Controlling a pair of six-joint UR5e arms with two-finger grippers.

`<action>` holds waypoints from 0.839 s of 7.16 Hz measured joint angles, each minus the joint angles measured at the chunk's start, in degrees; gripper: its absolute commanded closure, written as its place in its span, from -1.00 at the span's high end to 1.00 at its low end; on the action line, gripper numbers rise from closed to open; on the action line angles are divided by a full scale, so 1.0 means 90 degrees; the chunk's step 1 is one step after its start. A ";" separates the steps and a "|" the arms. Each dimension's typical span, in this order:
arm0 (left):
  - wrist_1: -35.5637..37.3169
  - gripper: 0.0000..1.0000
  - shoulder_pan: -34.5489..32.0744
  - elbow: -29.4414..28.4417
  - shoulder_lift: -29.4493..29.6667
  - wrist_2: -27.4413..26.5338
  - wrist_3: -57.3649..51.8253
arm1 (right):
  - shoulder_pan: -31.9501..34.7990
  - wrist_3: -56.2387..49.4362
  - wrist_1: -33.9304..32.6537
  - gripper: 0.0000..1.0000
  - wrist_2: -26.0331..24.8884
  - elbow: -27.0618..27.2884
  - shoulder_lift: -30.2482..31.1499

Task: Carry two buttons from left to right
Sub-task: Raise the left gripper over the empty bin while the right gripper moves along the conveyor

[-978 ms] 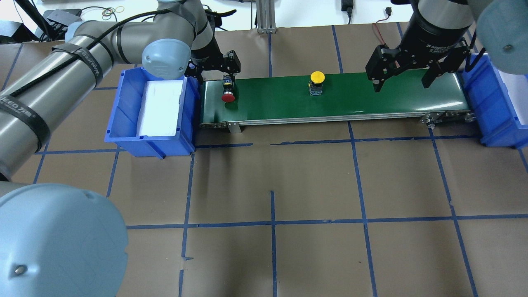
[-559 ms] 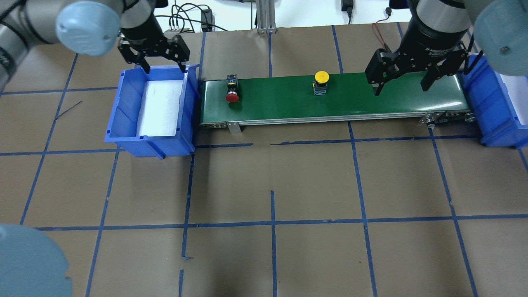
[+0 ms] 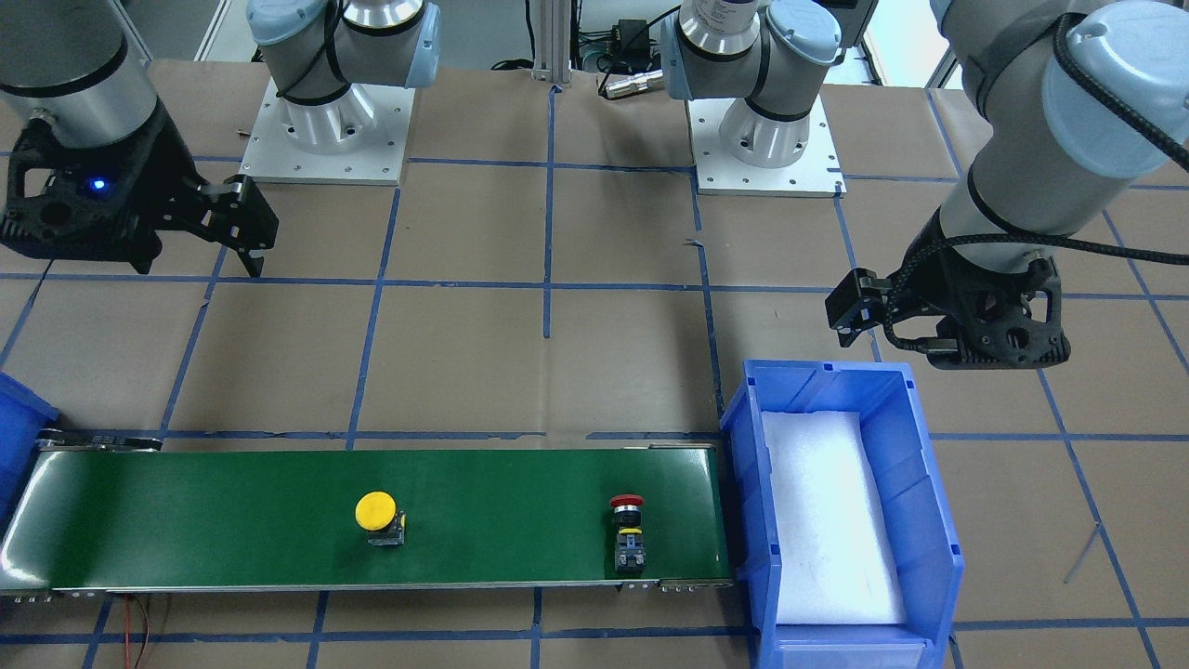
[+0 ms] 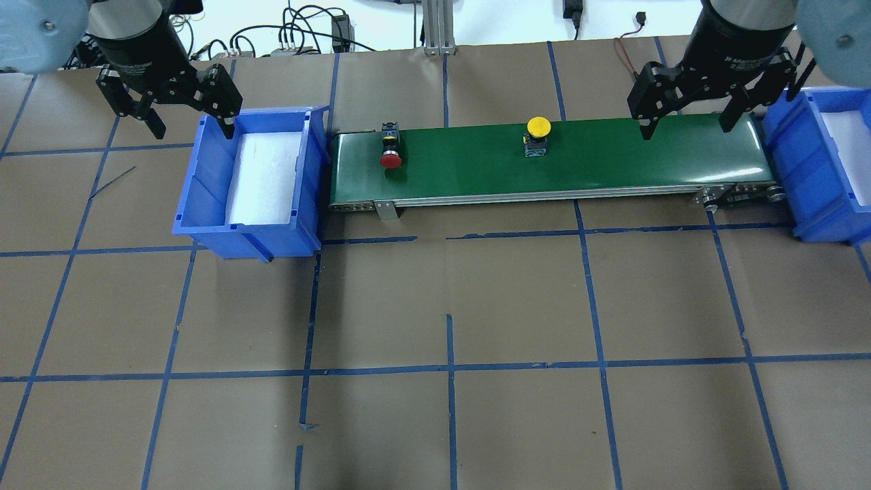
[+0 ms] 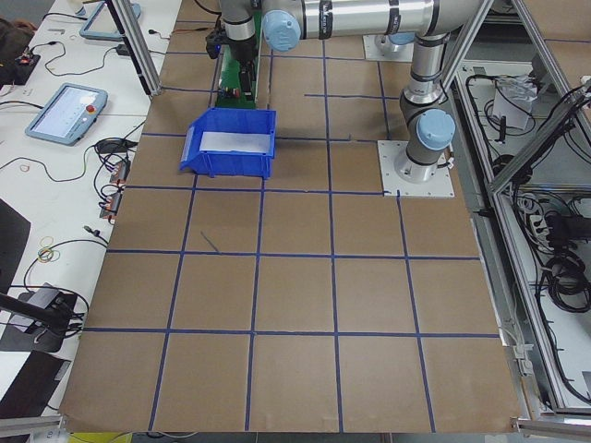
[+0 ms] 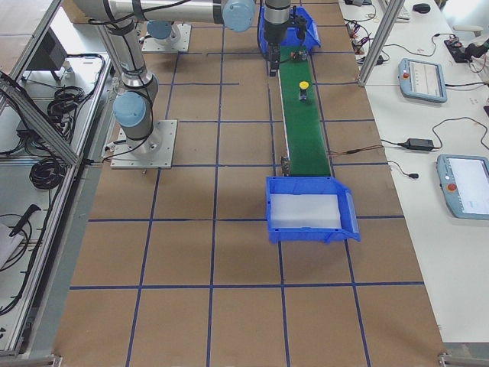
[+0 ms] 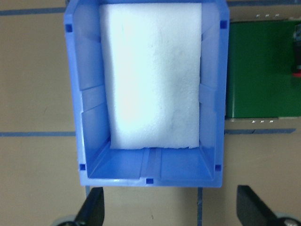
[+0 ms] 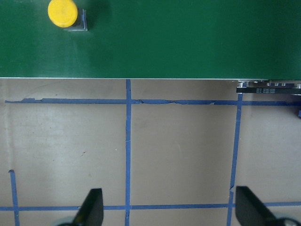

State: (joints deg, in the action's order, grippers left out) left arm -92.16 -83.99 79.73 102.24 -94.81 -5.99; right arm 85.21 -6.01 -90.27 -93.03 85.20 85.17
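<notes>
"Brown paper crossed by blue tape covers the table (image 4: 449,299), and a green conveyor belt (image 4: 612,156) runs between two blue bins. Where are the buttons?"

"Both are on the belt. The red-capped button (image 4: 390,158) seems to lie on its side, off to the right of the left gripper (image 4: 192,126), beyond the left bin (image 4: 204,204). The yellow-capped button (image 4: 539,129) stands upright, to the left of the right gripper (image 4: 687,128)."

"And the jaws?"

"Both pairs are spread wide, holding nothing."

"Why park the right one there?"

"I'd guess it hangs high near the belt's end, beside the right bin (image 4: 789,177), to catch each button as it arrives. The left bin shows only white foam (image 7: 150,80), so loading looks done."
</notes>
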 measured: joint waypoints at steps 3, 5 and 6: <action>-0.0006 1.00 -0.0052 0.0181 -0.0080 0.0011 0.0080 | -0.0255 -0.0475 -0.0397 1.00 0.0013 -0.0503 -0.1061; 0.0038 1.00 -0.0155 0.0300 -0.0172 0.0002 0.0156 | -0.0573 -0.0728 -0.0483 1.00 0.0014 -0.1179 -0.1958; 0.0048 1.00 -0.0177 0.0322 -0.0194 0.0011 0.0188 | -0.0682 -0.0807 -0.0495 1.00 0.0015 -0.1450 -0.2297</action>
State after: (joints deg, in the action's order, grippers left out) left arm -91.73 -85.59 82.63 100.49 -94.71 -4.29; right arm 79.07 -13.27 -94.72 -92.90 72.15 64.49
